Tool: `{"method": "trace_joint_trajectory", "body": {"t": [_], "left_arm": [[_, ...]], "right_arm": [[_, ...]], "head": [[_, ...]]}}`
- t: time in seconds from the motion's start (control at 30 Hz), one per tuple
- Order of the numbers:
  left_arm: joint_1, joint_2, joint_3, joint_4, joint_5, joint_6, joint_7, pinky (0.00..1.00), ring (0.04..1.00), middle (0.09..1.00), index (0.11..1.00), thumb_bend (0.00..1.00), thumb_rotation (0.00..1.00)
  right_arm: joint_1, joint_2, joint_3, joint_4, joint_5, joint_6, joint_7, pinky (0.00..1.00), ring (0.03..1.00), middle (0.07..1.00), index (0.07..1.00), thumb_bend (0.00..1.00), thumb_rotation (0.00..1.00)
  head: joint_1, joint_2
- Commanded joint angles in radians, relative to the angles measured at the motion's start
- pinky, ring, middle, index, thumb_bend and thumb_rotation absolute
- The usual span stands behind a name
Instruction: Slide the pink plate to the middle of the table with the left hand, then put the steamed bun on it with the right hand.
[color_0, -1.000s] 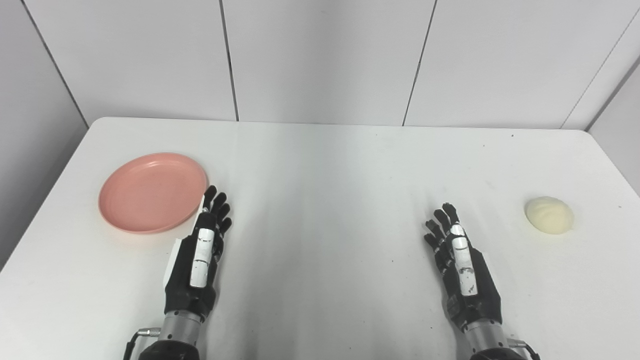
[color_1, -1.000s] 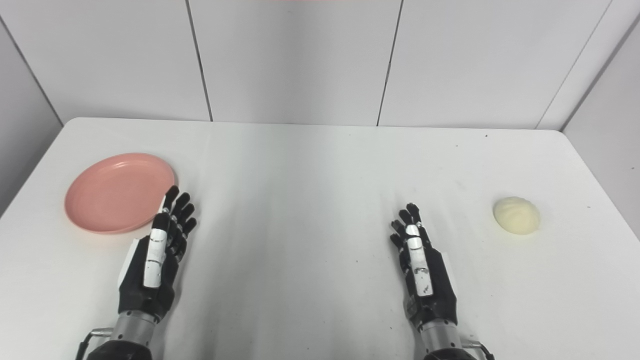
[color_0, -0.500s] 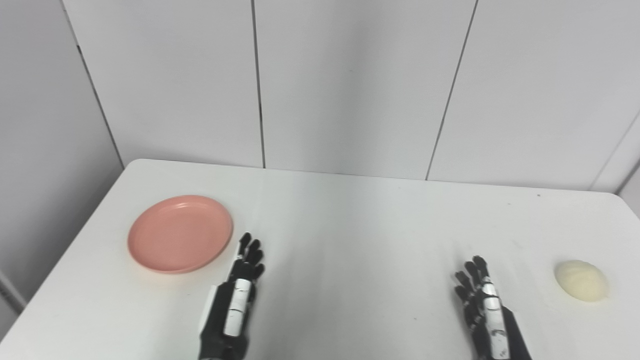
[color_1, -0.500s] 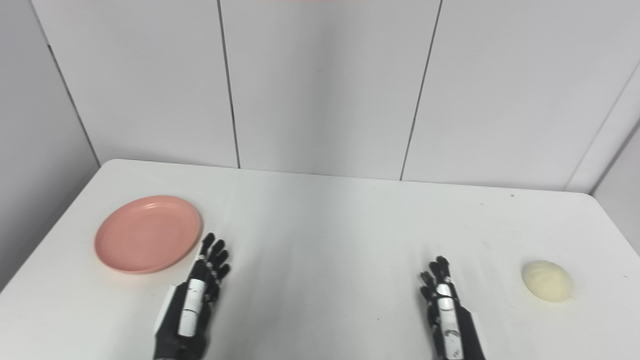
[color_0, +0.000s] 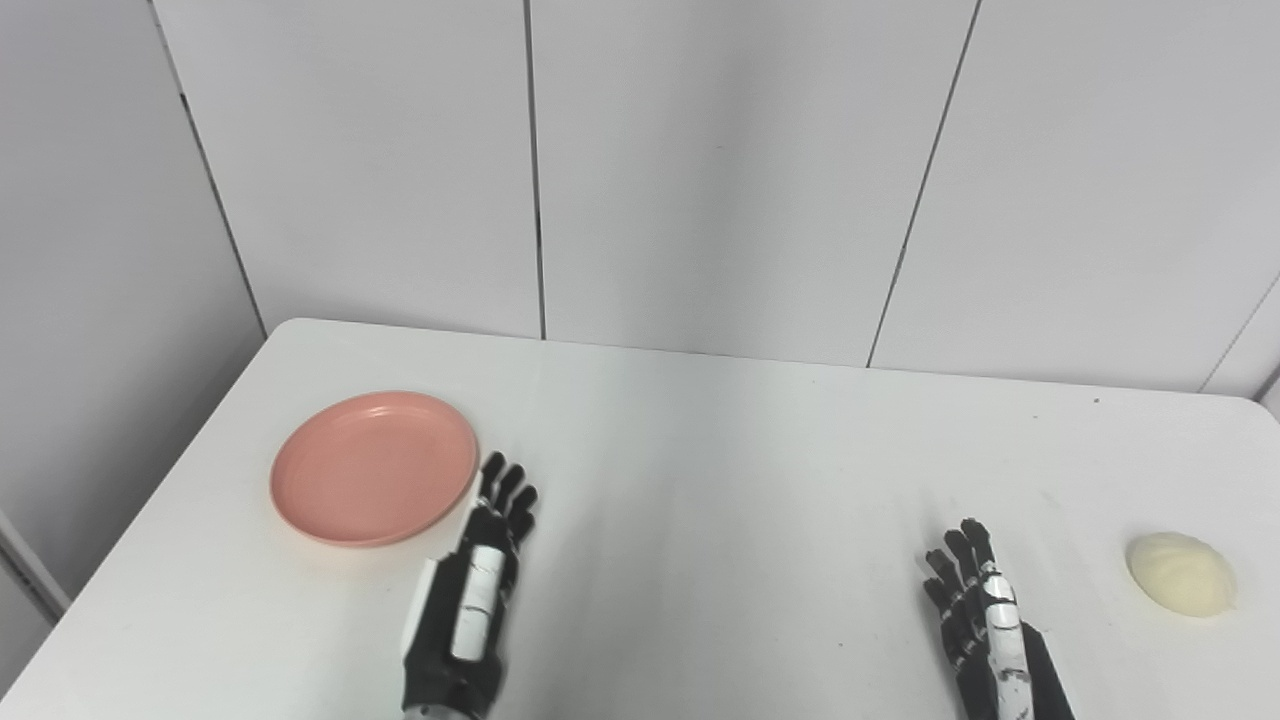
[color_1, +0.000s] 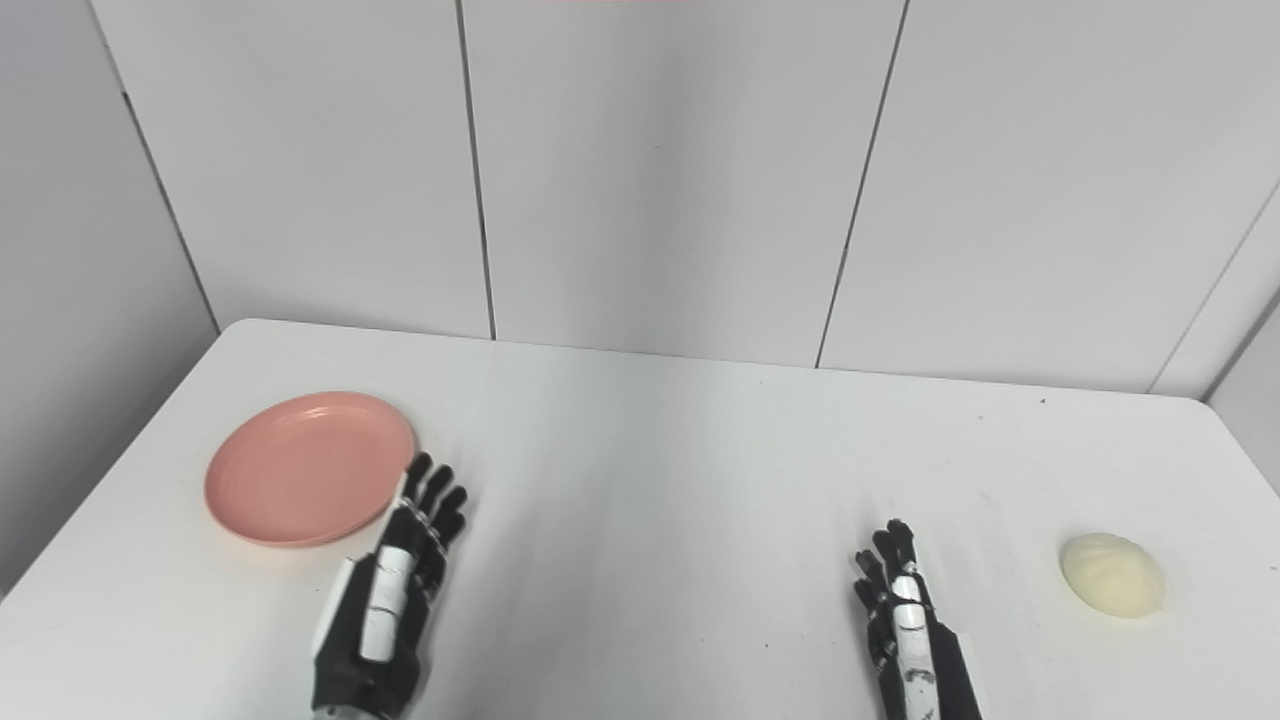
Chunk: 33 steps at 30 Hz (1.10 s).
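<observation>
Only the camera has tilted up; hands unmoved | left hand (color_0: 468, 605) flat, empty, beside round pink plastic plate (color_0: 373, 467) | right hand (color_1: 915, 640) empty, fingers extended | plate likely light, slippery: push at rim | pale dome-shaped steamed bun (color_1: 1112, 588) soft: cup gently

Looked like a lab or test cell: plain white table (color_0: 700, 450) boxed in by bare grey-white wall panels (color_0: 720, 170) with dark seams, without any household furnishings.
</observation>
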Motion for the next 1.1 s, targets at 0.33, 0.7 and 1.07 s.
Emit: {"method": "trace_joint_trajectory", "body": {"t": [0.33,0.7,1.07], "left_arm": [[-0.319,0.213,0.204,0.01,-0.05,-0.053,0.02,0.74,0.798,0.796,0.752,0.98,0.85],[-0.412,0.425,0.293,0.229,0.007,-0.16,0.022,0.71,0.807,0.829,0.774,0.99,0.84],[-0.513,0.504,0.341,0.498,-0.075,-0.15,-0.002,0.74,0.809,0.836,0.786,0.96,0.87]], "right_arm": [[0.005,0.022,0.008,-0.021,-0.006,-0.029,-0.002,0.99,0.948,0.965,0.976,0.74,0.9],[0.008,0.027,0.008,-0.024,-0.017,-0.026,-0.014,0.95,0.928,0.94,0.952,0.72,0.87],[0.006,0.014,0.004,-0.022,0.0,-0.023,-0.005,0.97,0.929,0.942,0.944,0.7,0.9]], "head": [[-0.055,0.004],[-0.041,-0.01],[-0.017,-0.005]]}}
